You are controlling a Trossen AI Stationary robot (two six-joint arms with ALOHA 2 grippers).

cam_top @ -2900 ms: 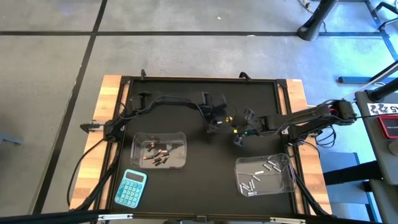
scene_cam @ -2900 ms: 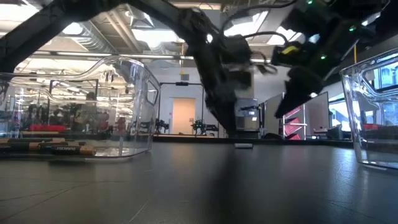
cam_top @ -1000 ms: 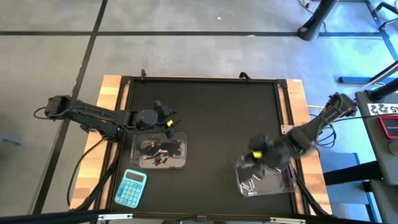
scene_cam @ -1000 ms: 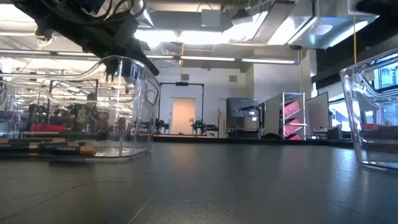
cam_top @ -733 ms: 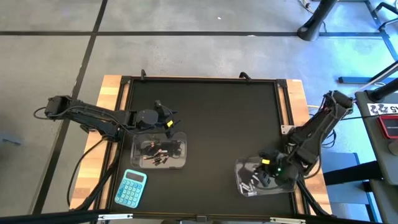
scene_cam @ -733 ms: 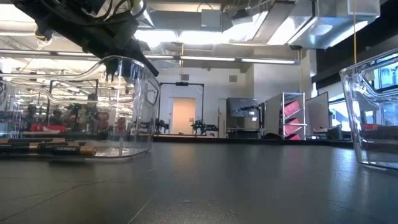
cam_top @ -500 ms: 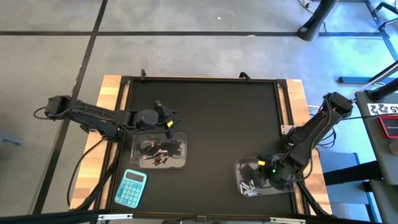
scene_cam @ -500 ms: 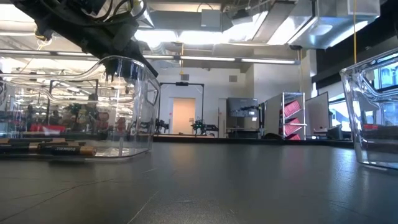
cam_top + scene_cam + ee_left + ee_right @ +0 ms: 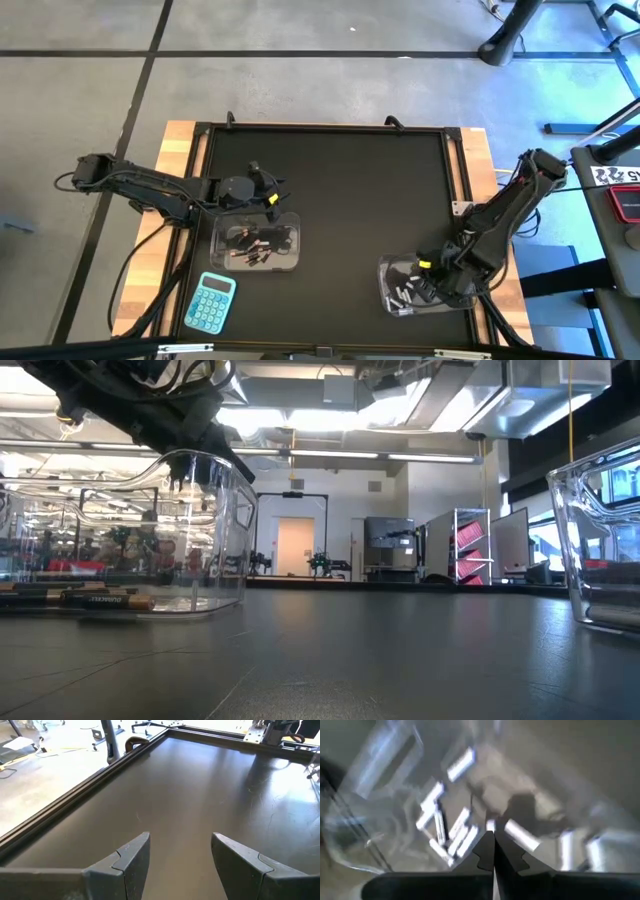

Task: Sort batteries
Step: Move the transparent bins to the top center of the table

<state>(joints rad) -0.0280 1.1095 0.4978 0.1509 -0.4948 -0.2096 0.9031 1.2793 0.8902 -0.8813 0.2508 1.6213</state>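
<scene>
Over the clear tub [image 9: 392, 272] at your table's five o'clock, your right gripper [image 9: 493, 851] hangs pressed together above silvery batteries [image 9: 461, 764], while your left gripper [image 9: 180, 851] waits spread beside the nine o'clock tub [image 9: 290, 222] of dark batteries [image 9: 252, 246].

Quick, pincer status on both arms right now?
Left pincer: open, empty, beside the tub of dark batteries.
Right pincer: shut, holding nothing visible, down in the tub of silvery batteries.
</scene>
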